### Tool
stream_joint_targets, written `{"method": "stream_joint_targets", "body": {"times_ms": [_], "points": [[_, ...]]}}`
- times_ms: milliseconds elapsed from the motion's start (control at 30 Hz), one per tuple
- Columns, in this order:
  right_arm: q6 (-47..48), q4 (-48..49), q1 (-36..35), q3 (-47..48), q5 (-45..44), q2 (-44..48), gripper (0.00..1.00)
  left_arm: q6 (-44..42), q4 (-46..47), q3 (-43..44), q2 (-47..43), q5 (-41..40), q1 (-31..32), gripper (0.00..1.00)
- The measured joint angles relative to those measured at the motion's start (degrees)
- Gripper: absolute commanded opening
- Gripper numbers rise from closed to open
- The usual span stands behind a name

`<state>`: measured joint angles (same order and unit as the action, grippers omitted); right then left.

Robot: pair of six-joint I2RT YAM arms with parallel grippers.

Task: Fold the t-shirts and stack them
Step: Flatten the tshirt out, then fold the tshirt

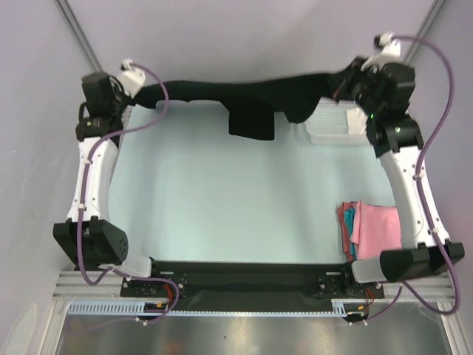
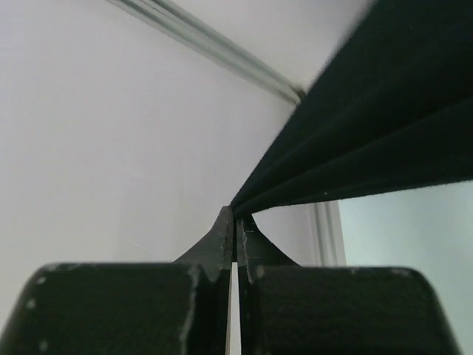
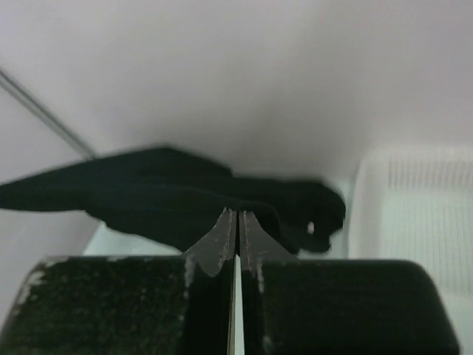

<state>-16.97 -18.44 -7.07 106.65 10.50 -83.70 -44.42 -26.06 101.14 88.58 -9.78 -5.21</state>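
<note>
The black shirt (image 1: 251, 100) was held clear of the table (image 1: 222, 200) along its far edge, stretched left to right between both arms. The left gripper (image 2: 235, 222) was clamped on the left end of the shirt; the left wrist view showed the jaws pressed together with cloth fanning out from the tips in taut pleats. The right gripper (image 3: 236, 218) was likewise pinched on the right end, where the cloth was bunched and less orderly. A loose section hung down near the middle of the span, and a second bunch drooped at the right, just beside the basket (image 1: 329, 126) at the far right. A stack (image 1: 369, 225) of pink and red shirts lay at the near right, beside the base of the right arm, well apart from the black shirt. Three faults appeared likely from this state. First, each grip took only a narrow edge of cloth, so further outward tension could pull an end free. Second, the drooping right bunch could snag on the basket rim during lowering. Third, the hanging middle section could tuck underneath on contact with the table, leaving the shirt creased rather than flat for folding.
</note>
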Motion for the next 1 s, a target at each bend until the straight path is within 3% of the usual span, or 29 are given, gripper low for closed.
{"method": "stream_joint_targets", "body": {"times_ms": [267, 433, 767, 900, 1000], "points": [[-2.9, -8.4, -3.0, -35.9, -3.0, 21.2, 0.0, -6.0, -2.2, -36.4, -15.0, 0.3, -0.1, 0.0], [-8.3, -14.9, -5.0, -50.3, -3.4, 30.9, 0.0, -8.7, -7.0, -50.9, -21.0, 0.5, -0.6, 0.0], [-17.8, -23.1, -15.6, -66.5, -5.8, 34.4, 0.0, -10.1, -9.4, -58.9, -20.1, -2.5, -5.2, 0.0], [-16.9, -17.7, -15.4, -66.0, -6.3, 28.3, 0.0, -9.3, -8.5, -56.9, -14.5, -2.0, -5.2, 0.0], [-14.9, -10.5, -12.9, -62.7, -5.3, 17.9, 0.0, -7.9, -6.0, -53.4, -8.9, -1.9, -5.2, 0.0]]}}
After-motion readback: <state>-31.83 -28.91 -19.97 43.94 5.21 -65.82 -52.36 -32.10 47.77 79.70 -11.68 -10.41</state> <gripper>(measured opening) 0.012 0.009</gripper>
